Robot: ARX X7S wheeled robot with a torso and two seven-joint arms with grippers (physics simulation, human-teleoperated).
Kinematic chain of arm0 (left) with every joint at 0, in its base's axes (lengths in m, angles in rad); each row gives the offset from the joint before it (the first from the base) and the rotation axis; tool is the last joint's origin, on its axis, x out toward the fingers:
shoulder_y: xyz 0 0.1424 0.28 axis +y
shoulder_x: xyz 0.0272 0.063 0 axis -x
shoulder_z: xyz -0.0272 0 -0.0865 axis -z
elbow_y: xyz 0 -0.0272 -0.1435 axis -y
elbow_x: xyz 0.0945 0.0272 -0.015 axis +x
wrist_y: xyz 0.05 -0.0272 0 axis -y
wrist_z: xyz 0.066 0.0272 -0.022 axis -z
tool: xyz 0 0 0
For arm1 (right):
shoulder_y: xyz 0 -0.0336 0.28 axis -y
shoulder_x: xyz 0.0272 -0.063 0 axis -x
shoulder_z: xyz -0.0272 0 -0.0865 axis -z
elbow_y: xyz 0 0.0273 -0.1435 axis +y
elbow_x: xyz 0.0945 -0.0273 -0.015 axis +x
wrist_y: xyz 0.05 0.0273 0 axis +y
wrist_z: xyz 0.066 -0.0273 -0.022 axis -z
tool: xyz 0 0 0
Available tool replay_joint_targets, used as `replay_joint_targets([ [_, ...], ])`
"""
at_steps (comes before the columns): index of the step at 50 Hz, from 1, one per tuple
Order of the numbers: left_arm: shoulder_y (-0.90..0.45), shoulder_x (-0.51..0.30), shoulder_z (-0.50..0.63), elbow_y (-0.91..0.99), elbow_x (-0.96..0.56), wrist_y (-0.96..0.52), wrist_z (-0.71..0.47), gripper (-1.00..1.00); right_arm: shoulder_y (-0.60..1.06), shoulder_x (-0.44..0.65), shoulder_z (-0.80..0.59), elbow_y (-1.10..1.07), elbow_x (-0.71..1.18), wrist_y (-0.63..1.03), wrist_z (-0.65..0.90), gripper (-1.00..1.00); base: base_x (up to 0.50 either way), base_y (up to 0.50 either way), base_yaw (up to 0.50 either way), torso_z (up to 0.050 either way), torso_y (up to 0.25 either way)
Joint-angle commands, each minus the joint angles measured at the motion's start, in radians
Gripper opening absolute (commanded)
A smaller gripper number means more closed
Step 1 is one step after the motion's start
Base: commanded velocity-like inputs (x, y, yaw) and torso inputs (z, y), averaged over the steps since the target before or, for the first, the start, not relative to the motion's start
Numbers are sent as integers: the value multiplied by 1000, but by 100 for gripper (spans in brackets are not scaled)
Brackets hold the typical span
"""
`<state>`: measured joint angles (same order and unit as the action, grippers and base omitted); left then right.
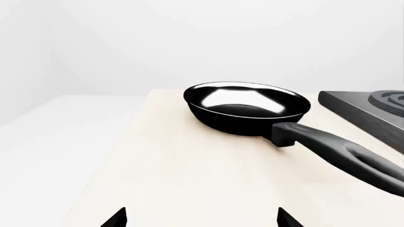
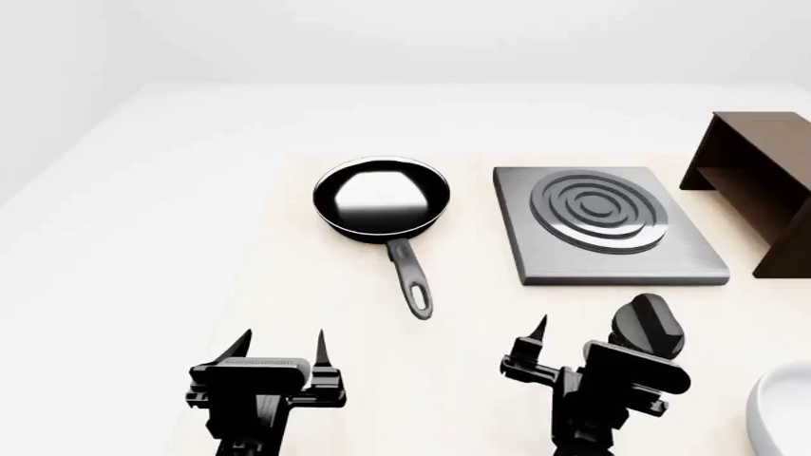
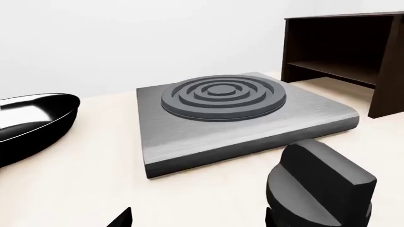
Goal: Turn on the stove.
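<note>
Two grippers are parked at the near edge of the table (image 2: 140, 313), and only one of them really matters here. The right gripper (image 2: 542, 353) is seen low on the right, and the knob (image 2: 648, 326) sits just beside it, slightly to the right and a touch farther out, near the fingertips but not between them. In the right wrist view the knob (image 3: 319, 187) looms large and close, off to one side of the finger line, so a small shift to the right would probably be needed before anything can be pinched. Its lever handle looks to be angled roughly near-to-far with a bit of slant, which is the axis a grasp would have to straddle.

The stove (image 2: 606, 228) plate is found just beyond the knob, on the right half of the table, with its ring burner (image 2: 598, 208) in the middle.

As for fingers: the right ones appear spread with nothing held, though one is partly hidden behind the arm in the head view. The left gripper (image 2: 279, 350) is clearly spread and empty, well apart from the knob, so it's the worse candidate.

Other stuff: the frying pan (image 2: 382, 199) lies left of the stove, handle pointing near, out of the right arm's path. A wooden shelf (image 2: 758, 180) stands at the far right, and a white rim (image 2: 780, 418) is glimpsed at the near right corner. Nothing is judged to block the knob.
</note>
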<state>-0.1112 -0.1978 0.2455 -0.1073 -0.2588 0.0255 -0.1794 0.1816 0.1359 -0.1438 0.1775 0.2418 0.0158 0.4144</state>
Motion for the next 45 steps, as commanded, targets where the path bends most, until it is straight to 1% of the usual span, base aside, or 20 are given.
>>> replay_joint_targets([
  [1, -1, -2, 7, -1, -2, 1, -5, 100, 17, 4, 3, 17, 1, -6, 21, 100, 0, 0, 0, 0, 0],
  [19, -2, -6, 12, -6, -11, 10, -10, 100, 51, 21, 5, 42, -3, 46, 65, 100, 0, 0, 0, 0, 0],
  [36, 2, -13, 20, 3, -17, 7, -19, 100, 121, 32, -10, 104, 24, 109, 40, 100, 0, 0, 0, 0, 0],
  [45, 2, -16, 23, 1, -20, 11, -20, 100, 147, 33, -6, 140, 34, 115, 41, 100, 0, 0, 0, 0, 0],
])
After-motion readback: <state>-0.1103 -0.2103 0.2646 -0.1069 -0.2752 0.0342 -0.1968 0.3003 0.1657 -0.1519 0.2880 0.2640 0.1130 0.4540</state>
